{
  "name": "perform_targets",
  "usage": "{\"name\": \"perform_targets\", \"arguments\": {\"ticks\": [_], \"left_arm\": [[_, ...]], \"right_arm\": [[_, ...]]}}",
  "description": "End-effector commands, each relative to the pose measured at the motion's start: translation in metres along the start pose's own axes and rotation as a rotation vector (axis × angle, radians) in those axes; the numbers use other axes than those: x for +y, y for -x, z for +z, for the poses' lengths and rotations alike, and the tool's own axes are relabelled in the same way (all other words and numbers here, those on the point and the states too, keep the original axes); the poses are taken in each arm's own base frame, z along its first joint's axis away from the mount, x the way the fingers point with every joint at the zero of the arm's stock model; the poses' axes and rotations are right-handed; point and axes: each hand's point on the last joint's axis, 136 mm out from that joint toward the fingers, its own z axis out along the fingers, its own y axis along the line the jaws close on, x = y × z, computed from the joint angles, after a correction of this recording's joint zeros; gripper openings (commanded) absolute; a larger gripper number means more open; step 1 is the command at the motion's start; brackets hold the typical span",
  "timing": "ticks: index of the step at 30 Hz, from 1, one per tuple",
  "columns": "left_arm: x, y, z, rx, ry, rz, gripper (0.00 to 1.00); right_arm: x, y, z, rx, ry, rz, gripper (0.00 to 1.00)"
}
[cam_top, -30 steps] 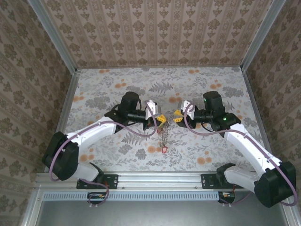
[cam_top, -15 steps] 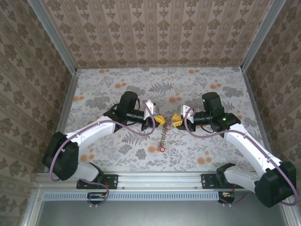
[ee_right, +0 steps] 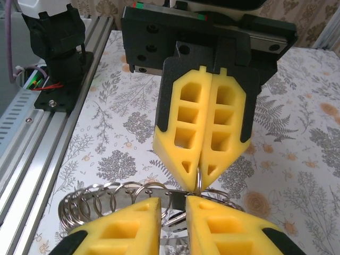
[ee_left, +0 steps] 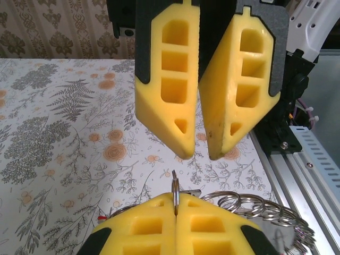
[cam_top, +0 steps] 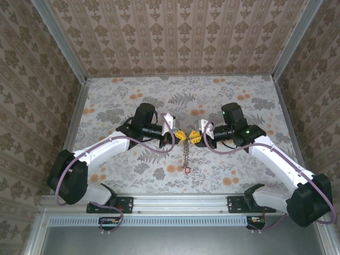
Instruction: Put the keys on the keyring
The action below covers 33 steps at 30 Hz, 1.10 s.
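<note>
Metal keyring [ee_left: 174,186] stands clamped in the closed left gripper [ee_left: 175,206], just before the narrowly parted right gripper [ee_left: 201,155].

Left claw [cam_top: 182,135], right claw [cam_top: 194,136], keyring [cam_top: 186,155] dangling between

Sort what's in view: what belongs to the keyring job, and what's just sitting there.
Job:
- keyring, pinched in the shut left gripper
- keys, dangling in a string beneath
- right gripper, jaws slightly apart, facing the left one

Not the job:
- floral table
- metal rail along the near edge
- wallpapered walls
</note>
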Motion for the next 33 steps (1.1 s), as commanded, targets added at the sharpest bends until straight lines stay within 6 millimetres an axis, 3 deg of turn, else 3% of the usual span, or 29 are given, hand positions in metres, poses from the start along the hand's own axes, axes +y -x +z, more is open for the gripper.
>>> {"name": "perform_targets", "arguments": {"ticks": [1, 7, 19, 33], "left_arm": [[-0.004, 0.028, -0.009, -0.069, -0.009, 0.089, 0.00], [-0.007, 0.031, -0.009, -0.084, -0.028, 0.092, 0.00], [0.002, 0.035, -0.008, -0.129, 0.011, 0.104, 0.00], [-0.007, 0.036, -0.011, -0.152, -0.066, 0.082, 0.00]], "right_arm": [[-0.004, 0.007, 0.004, -0.023, 0.013, -0.006, 0.20], [-0.018, 0.001, 0.015, -0.035, -0.012, 0.049, 0.17], [-0.011, -0.032, 0.029, 0.041, 0.056, 0.171, 0.12], [-0.028, -0.023, 0.024, -0.012, -0.002, 0.259, 0.12]]}}
